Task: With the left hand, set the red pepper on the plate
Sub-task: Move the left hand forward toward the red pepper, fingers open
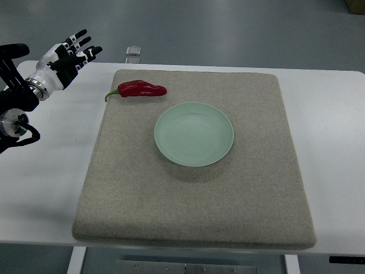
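A white table carries a beige mat laid flat.

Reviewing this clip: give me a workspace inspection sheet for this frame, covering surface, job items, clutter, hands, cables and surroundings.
Surface: white table with a beige mat on it.
Job's things: red pepper lies on the mat's far left part, stem pointing left; pale green plate empty, mid-mat, apart from the pepper.
Clutter: small clear object at the table's far edge.
Hands: left hand open, raised left of the pepper, holding nothing; right not in view.
Cables: black cable on the left arm.
Surroundings: grey floor.
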